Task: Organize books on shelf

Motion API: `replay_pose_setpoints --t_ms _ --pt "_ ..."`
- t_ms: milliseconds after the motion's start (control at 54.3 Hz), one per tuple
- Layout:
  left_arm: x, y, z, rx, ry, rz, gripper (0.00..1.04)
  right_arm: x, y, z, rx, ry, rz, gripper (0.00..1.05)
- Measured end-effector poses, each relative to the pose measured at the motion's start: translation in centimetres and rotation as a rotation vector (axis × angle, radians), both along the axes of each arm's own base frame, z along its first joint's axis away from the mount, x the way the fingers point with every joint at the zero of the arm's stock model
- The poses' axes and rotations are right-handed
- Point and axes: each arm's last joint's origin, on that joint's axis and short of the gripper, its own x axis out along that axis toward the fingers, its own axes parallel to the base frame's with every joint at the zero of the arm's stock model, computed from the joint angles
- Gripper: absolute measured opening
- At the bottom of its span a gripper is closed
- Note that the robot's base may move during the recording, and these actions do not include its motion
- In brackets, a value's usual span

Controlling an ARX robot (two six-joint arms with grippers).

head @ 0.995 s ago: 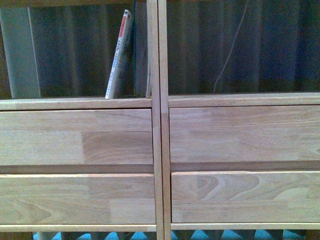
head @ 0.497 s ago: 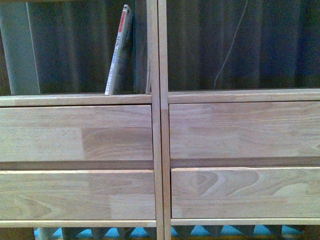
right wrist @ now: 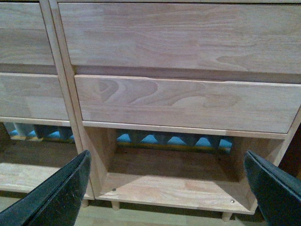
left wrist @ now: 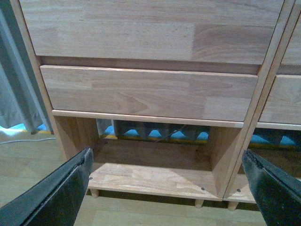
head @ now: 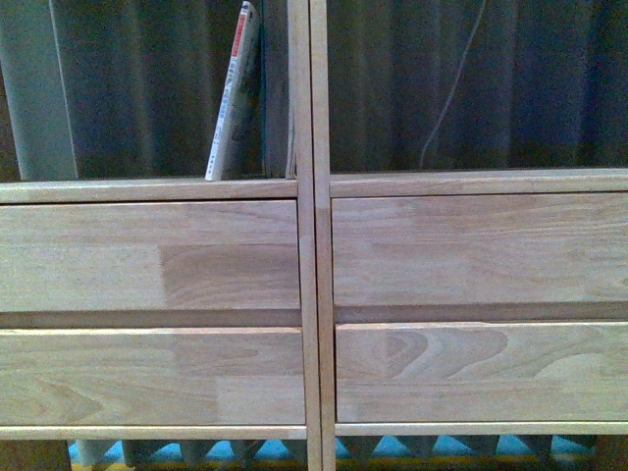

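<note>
A thin white book [head: 234, 98] with red and dark spine print leans to the right in the upper left compartment of the light wood shelf [head: 312, 245], its top resting toward the centre post. Beside it a second item [head: 277, 108] stands against the post, too dark to identify. Neither arm appears in the front view. My left gripper [left wrist: 169, 188] is open, its black fingers [left wrist: 56, 193] spread wide before the bottom left compartment. Spread just as wide, my right gripper [right wrist: 167, 190] is open facing the bottom right compartment, with nothing between its fingers [right wrist: 273, 188].
Two plank drawer fronts [head: 147, 260] stack in each column. The bottom compartments [left wrist: 155, 174] are backless, showing a blue and yellow pattern behind. Short peg legs [left wrist: 198, 203] stand on a wood floor. A grey curtain [left wrist: 16, 94] and a white cable [head: 451, 88] hang nearby.
The shelf has slid slightly upward in the front view, so the camera has sunk a little. The book leans as before.
</note>
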Motion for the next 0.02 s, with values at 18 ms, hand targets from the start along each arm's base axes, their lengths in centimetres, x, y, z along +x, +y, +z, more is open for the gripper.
replay_pose_setpoints --t_ms 18 --pt "0.0 0.0 0.0 0.0 0.0 0.0 0.97 0.0 0.0 0.0 0.0 0.0 0.0 0.98"
